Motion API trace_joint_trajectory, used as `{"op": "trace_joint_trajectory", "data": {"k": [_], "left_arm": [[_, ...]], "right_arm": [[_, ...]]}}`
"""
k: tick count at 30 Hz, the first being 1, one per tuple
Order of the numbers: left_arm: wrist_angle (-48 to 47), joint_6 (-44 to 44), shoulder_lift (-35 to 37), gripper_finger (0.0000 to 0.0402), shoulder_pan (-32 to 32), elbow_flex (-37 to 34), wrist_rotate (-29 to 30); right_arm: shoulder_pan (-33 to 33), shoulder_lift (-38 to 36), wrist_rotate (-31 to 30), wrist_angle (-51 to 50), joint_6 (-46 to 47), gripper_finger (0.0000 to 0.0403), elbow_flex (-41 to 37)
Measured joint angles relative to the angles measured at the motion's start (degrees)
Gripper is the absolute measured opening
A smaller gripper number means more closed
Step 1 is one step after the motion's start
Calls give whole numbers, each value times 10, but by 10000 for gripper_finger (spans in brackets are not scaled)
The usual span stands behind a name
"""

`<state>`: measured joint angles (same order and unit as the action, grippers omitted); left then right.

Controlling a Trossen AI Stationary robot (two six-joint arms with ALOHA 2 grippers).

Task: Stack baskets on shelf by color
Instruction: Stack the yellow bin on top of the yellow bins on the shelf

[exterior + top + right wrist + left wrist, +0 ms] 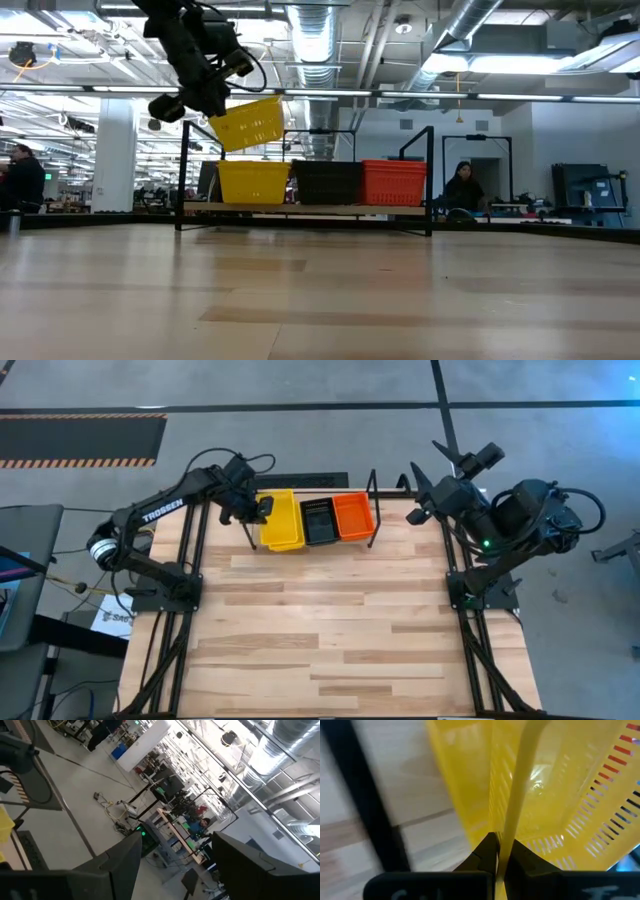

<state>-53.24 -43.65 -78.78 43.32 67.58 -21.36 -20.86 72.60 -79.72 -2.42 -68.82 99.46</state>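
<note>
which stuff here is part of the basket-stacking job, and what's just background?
Job:
- yellow basket, tilted in the air, shut left gripper on its rim
- yellow stack, black stack, red-orange stack
- shelf
- right gripper, open, raised off to the side

Background:
- people beyond the table

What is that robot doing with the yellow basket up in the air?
The left end effector is shut on the rim of a yellow basket, holding it tilted in the air above the yellow stack on the shelf. Black baskets and orange baskets already sit beside that stack. The right end effector waits open, off to the side.
</note>
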Motion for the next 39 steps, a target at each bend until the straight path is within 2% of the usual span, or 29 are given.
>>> {"op": "trace_joint_trajectory", "data": {"k": [7, 11, 16, 23, 30, 39], "left_arm": [[-29, 5, 0, 0, 0, 0, 47], [-4, -6, 0, 0, -1, 0, 45], [44, -42, 0, 0, -4, 0, 12], [-13, -41, -15, 0, -27, 1, 17], [23, -29, -35, 0, -34, 1, 44], [5, -27, -50, 0, -33, 1, 25]], "right_arm": [[0, 0, 0, -51, 38, 265, 0], [0, 0, 0, -56, 44, 265, 0], [0, 0, 0, -56, 44, 265, 0], [0, 0, 0, -63, 45, 265, 0], [0, 0, 0, -71, 45, 265, 0], [0, 0, -1, -80, 44, 265, 0]]}}
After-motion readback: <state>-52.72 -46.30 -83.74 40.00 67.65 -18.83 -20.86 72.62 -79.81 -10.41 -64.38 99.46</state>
